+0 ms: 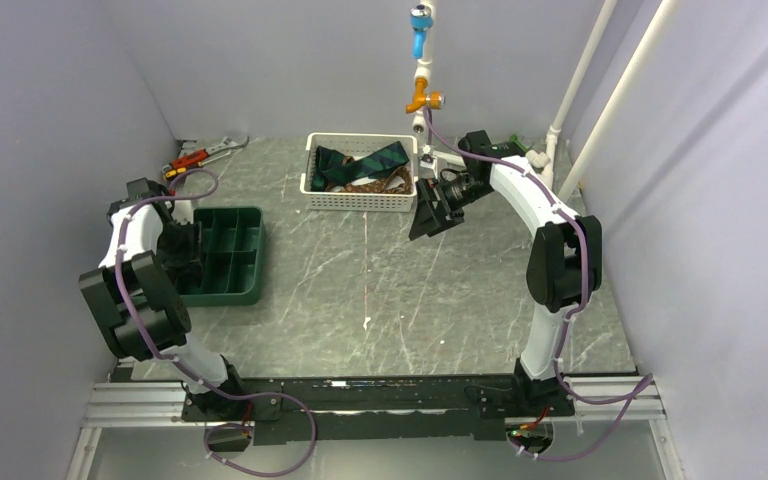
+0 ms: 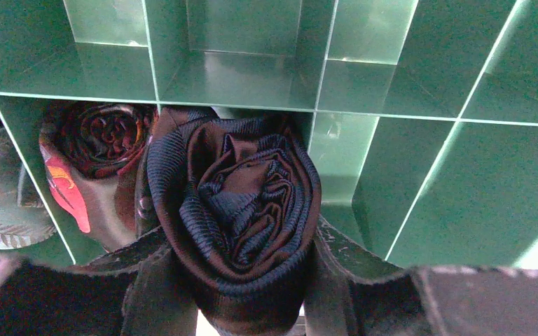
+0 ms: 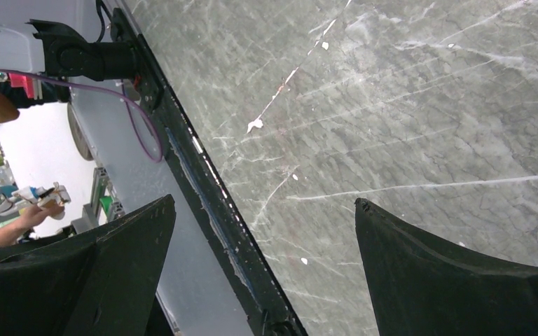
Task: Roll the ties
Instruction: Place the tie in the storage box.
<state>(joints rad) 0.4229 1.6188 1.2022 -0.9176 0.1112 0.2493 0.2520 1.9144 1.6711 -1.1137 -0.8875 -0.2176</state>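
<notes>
My left gripper (image 2: pixel 242 280) is shut on a rolled dark navy and brown tie (image 2: pixel 238 203) and holds it over a compartment of the green divided organizer (image 2: pixel 462 182). Another rolled tie with red patterning (image 2: pixel 94 147) sits in the compartment to its left. In the top view the left gripper (image 1: pixel 182 248) is at the organizer (image 1: pixel 245 262). Unrolled green striped ties (image 1: pixel 365 165) and a brown one lie in the white basket (image 1: pixel 360 203) at the back. My right gripper (image 1: pixel 430 215) is open and empty, hanging above the table just right of the basket; its fingers (image 3: pixel 420 273) frame bare tabletop.
A wrench and red-handled pliers (image 1: pixel 200 155) lie at the back left corner. White pipes (image 1: pixel 570 90) stand at the back right. Walls close in on both sides. The black base rail (image 3: pixel 203 189) runs along the table's near edge.
</notes>
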